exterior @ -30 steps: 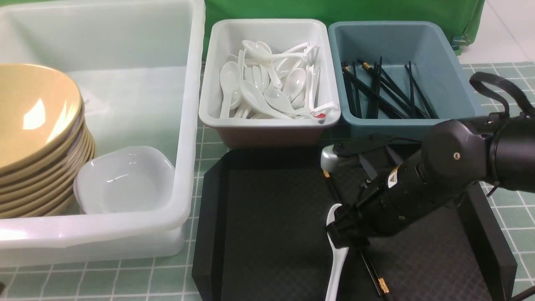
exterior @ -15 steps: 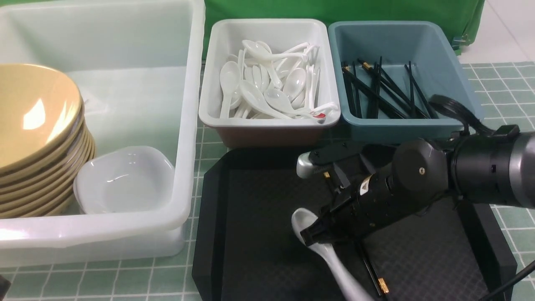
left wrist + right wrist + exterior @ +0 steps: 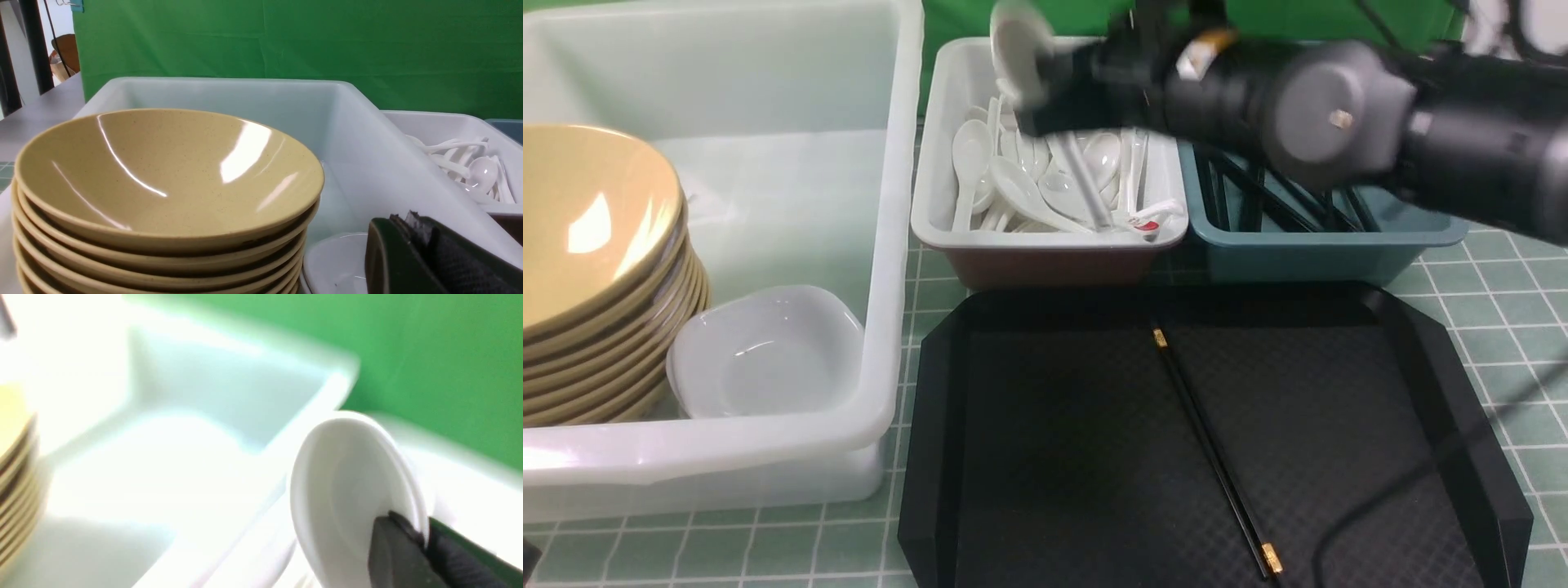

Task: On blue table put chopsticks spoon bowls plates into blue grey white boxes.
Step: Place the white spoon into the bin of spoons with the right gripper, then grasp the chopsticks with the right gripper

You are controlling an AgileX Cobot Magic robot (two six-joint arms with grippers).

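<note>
My right gripper (image 3: 1054,91) is shut on a white spoon (image 3: 1018,47) and holds it, blurred, above the white box (image 3: 1045,238) of several white spoons. In the right wrist view the fingers (image 3: 394,543) pinch the spoon (image 3: 347,486) at the edge of its bowl. Two black chopsticks lie on the black tray (image 3: 1029,457). The blue-grey box (image 3: 1298,257) holds several black chopsticks (image 3: 1254,204). My left gripper (image 3: 408,222) is shut and empty, beside the stack of yellow bowls (image 3: 163,171).
A large white tub (image 3: 890,245) at the left holds the yellow bowl stack (image 3: 596,245) and a small white bowl (image 3: 768,351). My right arm (image 3: 1339,114) spans across the blue-grey box. A green backdrop stands behind the boxes.
My right gripper has lifted the white spoon off the black tray and carried it up and back over the white box. The chopsticks on the tray are uncovered.
</note>
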